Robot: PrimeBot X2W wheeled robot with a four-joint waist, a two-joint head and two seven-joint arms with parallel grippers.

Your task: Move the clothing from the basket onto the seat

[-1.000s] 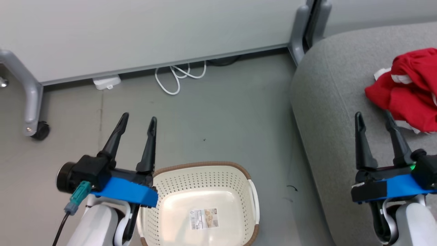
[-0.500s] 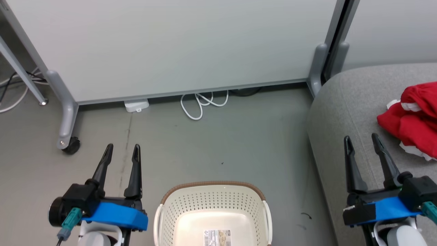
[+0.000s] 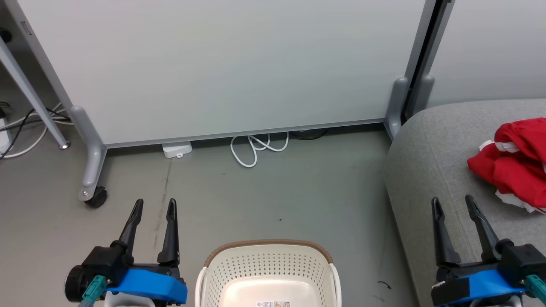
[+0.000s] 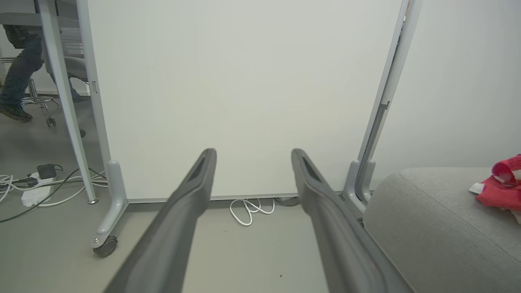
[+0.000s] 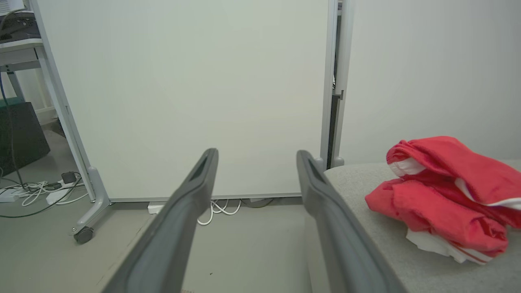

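Note:
The red clothing (image 3: 514, 168) with white trim lies in a heap on the light grey seat (image 3: 431, 170) at the right; it also shows in the right wrist view as the clothing (image 5: 447, 191) and at the edge of the left wrist view as the clothing (image 4: 502, 187). The cream basket (image 3: 266, 273) with its brown rim stands on the floor at the bottom centre, holding no garments in the part that shows. My left gripper (image 3: 154, 204) is open to the left of the basket. My right gripper (image 3: 452, 202) is open over the seat's front edge, left of the clothing.
A white partition panel (image 3: 222, 64) on grey wheeled legs (image 3: 91, 170) stands behind the floor. A white cable loop (image 3: 256, 147) and a small white box (image 3: 177, 149) lie at its base. More cables (image 4: 36, 187) lie at the far left. A person's leg (image 4: 20, 77) shows beyond the panel.
The head camera has tilted up, so the basket and both grippers have slid down the picture and more of the panel shows. The left gripper's fingers stand as far apart as a second ago, still open.

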